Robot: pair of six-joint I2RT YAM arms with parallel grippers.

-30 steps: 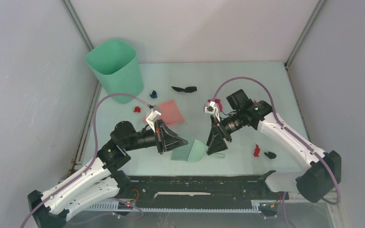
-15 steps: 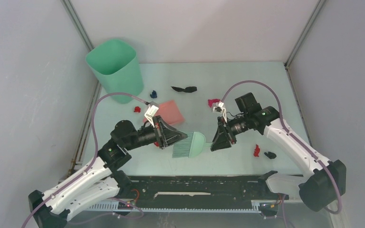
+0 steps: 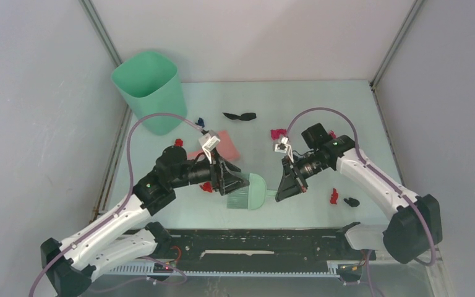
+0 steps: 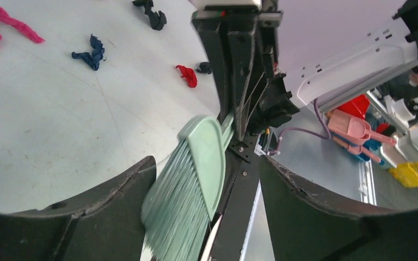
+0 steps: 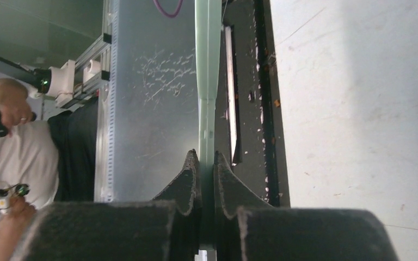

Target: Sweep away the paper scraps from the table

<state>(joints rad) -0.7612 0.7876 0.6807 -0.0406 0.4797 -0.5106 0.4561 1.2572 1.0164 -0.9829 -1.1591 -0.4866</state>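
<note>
A green hand brush (image 3: 249, 191) hangs low over the table (image 3: 346, 111) between my two grippers. My right gripper (image 3: 282, 187) is shut on its thin pale handle (image 5: 207, 98). My left gripper (image 3: 234, 183) stands open around the bristle head (image 4: 188, 190), its fingers (image 4: 95, 212) apart on either side. Paper scraps lie scattered: black (image 3: 240, 116), blue (image 3: 200, 122), red (image 3: 178, 142), magenta (image 3: 278, 133), red (image 3: 334, 197), black (image 3: 350, 202). The left wrist view shows magenta (image 4: 0, 24), blue (image 4: 90, 54) and red (image 4: 186, 76) scraps.
A pink dustpan (image 3: 226, 145) lies flat behind my left gripper. A tall green bin (image 3: 150, 90) stands in the far left corner. Grey walls close the table on three sides, and a black rail (image 3: 253, 244) runs along the near edge.
My left gripper has opened off the brush head and moved farther in. My right gripper has shut on the brush handle.
</note>
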